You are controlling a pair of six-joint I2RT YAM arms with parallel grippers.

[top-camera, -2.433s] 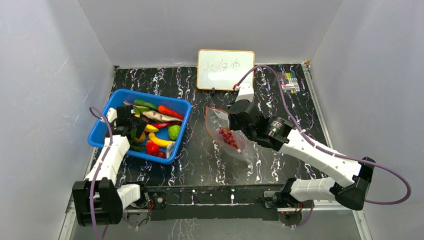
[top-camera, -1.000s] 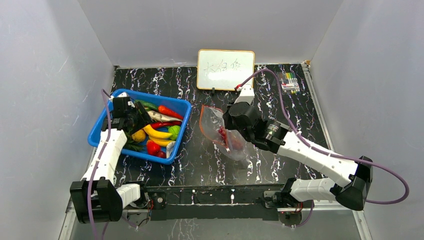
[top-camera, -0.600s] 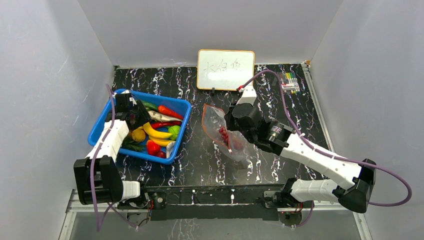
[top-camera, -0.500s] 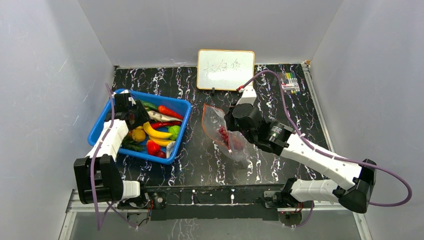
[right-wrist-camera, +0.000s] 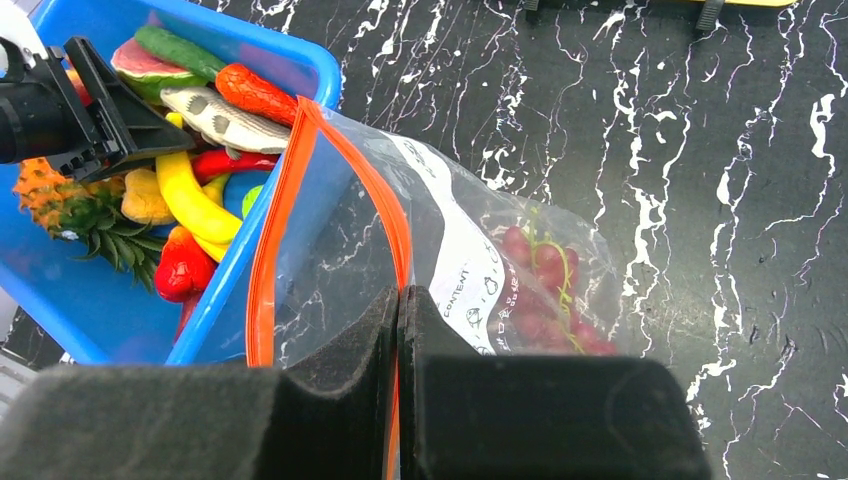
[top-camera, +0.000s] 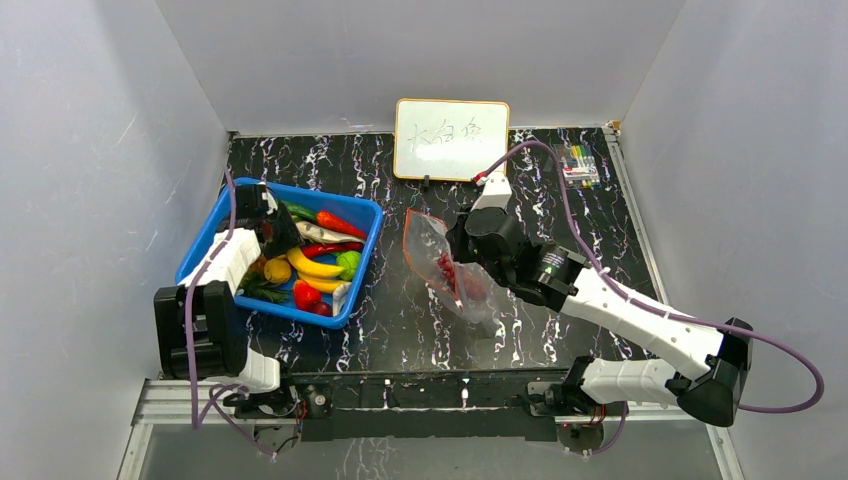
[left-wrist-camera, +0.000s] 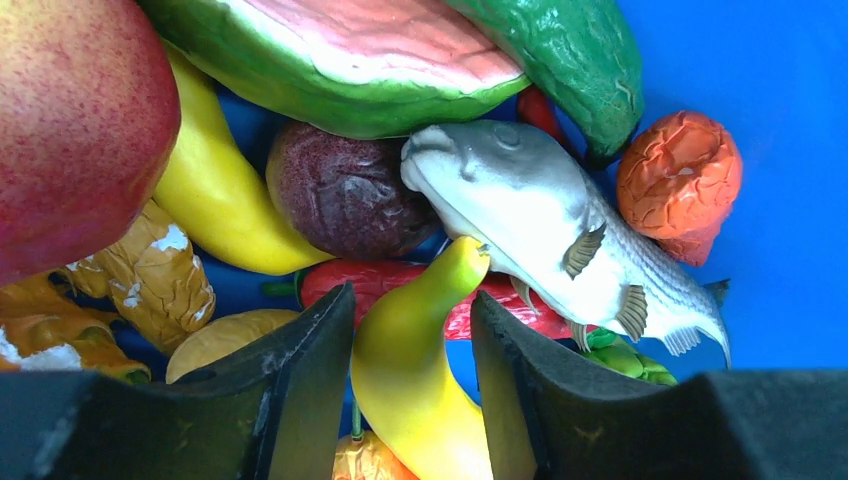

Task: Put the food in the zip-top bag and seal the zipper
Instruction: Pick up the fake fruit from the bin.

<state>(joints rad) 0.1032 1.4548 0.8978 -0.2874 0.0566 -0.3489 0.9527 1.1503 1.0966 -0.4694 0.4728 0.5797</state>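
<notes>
The food lies in a blue basket: a yellow banana, a fish, a watermelon slice, red chillies and a pineapple among it. My left gripper is open inside the basket, a finger on each side of the banana's upper half. In the top view the left gripper is at the basket's back left. My right gripper is shut on the zip-top bag at its orange zipper and holds the mouth open towards the basket. Dark red grapes lie inside the bag.
A whiteboard stands at the back centre. A pack of markers lies at the back right. The basket's rim is right beside the bag's mouth. White walls close in the table on three sides.
My left gripper has come down a little in the basket and now straddles the banana. The right gripper has barely moved the bag.
</notes>
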